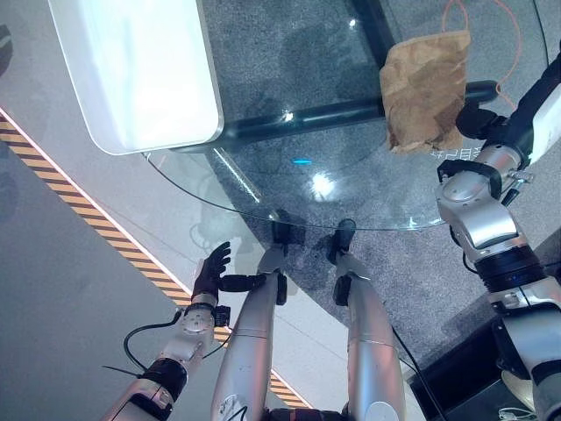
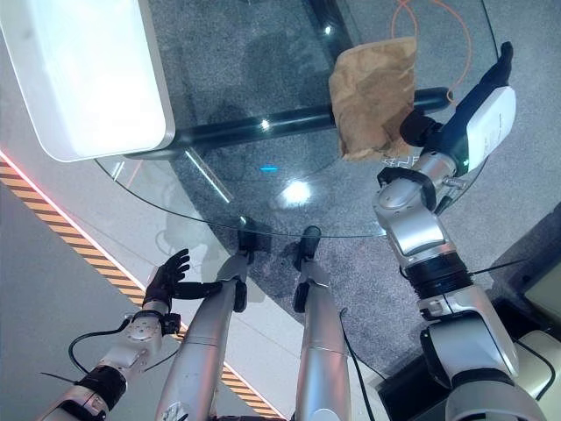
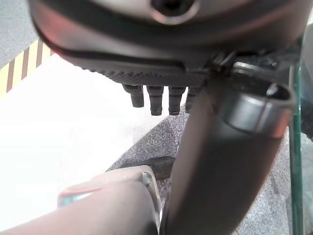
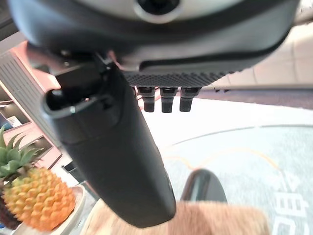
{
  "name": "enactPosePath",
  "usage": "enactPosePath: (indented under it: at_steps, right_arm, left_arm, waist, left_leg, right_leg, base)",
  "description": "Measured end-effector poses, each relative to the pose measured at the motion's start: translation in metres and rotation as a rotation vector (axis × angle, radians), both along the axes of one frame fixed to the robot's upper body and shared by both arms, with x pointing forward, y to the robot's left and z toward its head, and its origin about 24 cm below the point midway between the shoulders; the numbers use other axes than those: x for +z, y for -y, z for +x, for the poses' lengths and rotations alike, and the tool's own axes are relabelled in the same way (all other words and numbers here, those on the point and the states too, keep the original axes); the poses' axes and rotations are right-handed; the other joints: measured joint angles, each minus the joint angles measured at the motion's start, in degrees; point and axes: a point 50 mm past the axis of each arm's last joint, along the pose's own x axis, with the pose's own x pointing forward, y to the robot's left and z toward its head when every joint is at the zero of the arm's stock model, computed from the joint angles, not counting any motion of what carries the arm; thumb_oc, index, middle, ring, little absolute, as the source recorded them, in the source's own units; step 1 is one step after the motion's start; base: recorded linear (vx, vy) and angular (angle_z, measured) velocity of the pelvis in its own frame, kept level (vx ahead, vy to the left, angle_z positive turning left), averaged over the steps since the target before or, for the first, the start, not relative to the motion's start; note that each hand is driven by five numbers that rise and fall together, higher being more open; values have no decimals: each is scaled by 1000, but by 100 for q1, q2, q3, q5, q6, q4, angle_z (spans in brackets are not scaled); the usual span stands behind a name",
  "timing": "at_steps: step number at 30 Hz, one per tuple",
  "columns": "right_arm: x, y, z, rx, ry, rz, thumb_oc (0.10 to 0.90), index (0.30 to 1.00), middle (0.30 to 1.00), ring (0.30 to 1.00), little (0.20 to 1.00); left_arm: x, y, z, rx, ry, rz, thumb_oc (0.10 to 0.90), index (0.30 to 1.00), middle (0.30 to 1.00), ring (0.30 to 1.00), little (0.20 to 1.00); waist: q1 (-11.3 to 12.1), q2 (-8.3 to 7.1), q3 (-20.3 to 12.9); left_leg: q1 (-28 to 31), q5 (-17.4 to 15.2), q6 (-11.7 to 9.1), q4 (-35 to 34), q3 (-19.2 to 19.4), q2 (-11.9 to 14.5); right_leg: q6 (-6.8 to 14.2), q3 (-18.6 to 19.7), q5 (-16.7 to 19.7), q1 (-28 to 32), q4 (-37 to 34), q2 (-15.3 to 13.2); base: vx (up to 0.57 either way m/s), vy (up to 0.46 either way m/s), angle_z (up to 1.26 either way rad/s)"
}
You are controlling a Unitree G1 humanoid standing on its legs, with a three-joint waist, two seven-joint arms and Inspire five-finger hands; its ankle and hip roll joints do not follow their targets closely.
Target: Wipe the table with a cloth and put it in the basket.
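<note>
Cloth [image 1: 425,90], brown and crumpled, lies on the round glass desk [image 1: 263,197] toward 1 o'clock in the head views, close to the desk's far right rim, with one edge draped over the dark tube of the desk's frame seen through the glass.

Going from left to right: at 10 o'clock a large white rounded slab [image 1: 131,70] overlaps the glass. At 8 o'clock a yellow-and-black striped line [image 1: 96,224] runs slantwise across the pale floor. At 7 o'clock the left hand [image 1: 210,270] hangs below the desk's near rim, off the glass, its fingers straight and spread, holding nothing; its own wrist view shows a row of relaxed fingertips [image 3: 152,99] over the floor, with the desk's glass edge [image 3: 295,122] to one side.

The middle of the glass carries bright glints, and grey speckled carpet shows through it. An orange cord [image 2: 429,26] loops on the carpet past the cloth at 1 o'clock.

At 2 o'clock the right hand [image 2: 491,88] is raised above the desk's right rim, just beside the cloth but apart from it. Its fingers [image 4: 167,99] are straight and loose in its wrist view, gripping nothing, and the cloth [image 4: 215,220] lies beneath the hand. That same view shows a pineapple [image 4: 34,196] sitting in a pale dish.
</note>
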Motion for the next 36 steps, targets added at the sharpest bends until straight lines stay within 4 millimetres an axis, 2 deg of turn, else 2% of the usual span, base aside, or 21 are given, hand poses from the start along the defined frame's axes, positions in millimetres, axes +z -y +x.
enactPosePath:
  at_steps: [13, 21, 25, 34, 35, 36]
  right_arm:
    - [-13, -22, 11, 169, -87, 106, 800, 900, 900, 900, 900]
    - [-25, -35, 22, 306, -146, 292, 800, 900, 900, 900, 900]
    - [-27, -27, 29, 290, -146, 369, 800, 900, 900, 900, 900]
    - [-18, -18, 39, 273, -149, 464, 800, 900, 900, 900, 900]
    - [-18, -17, 40, 269, -151, 464, 580, 712, 712, 712, 680]
    - [-18, -16, 41, 264, -154, 470, 270, 446, 446, 446, 370]
  left_arm:
    - [-4, 2, 0, 9, -14, -6, 800, 900, 900, 900, 900]
    - [-5, 4, 0, -2, -22, -11, 800, 900, 900, 900, 900]
    - [-6, 7, 0, -7, -23, -14, 800, 900, 900, 900, 900]
    - [-4, 8, 2, -9, -19, -14, 800, 900, 900, 900, 900]
    - [-4, 8, 2, -7, -18, -13, 800, 900, 900, 900, 900]
    - [-4, 8, 2, -9, -18, -13, 800, 900, 900, 900, 900]
  waist:
    - [69, 3, -1]
    - [117, 4, -4]
    - [197, 5, -4]
    - [230, 32, -19]
    - [231, 32, -19]
    - [238, 32, -19]
  left_leg:
    - [-1, 2, 3, -16, -9, -17]
    - [112, -7, -19, 16, -43, -22]
    - [104, 10, -45, 14, -94, -27]
    - [3, 49, -145, 18, -312, -49]
    - [-2, 52, -150, 18, -325, -50]
    - [-2, 59, -162, 20, -333, -55]
  right_leg:
    - [6, -23, -19, 8, 15, -27]
    - [4, -49, -43, 125, 53, -33]
    - [-1, -99, -46, 125, 84, -45]
    - [-50, -295, -71, 118, 117, -71]
    - [-58, -310, -81, 117, 129, -74]
    - [-67, -319, -104, 105, 174, -85]
  base:
    - [15, 7, 1]
    - [0, 6, 1]
    - [15, 4, 5]
    - [8, 10, 8]
    - [8, 20, 8]
    - [5, 24, 8]
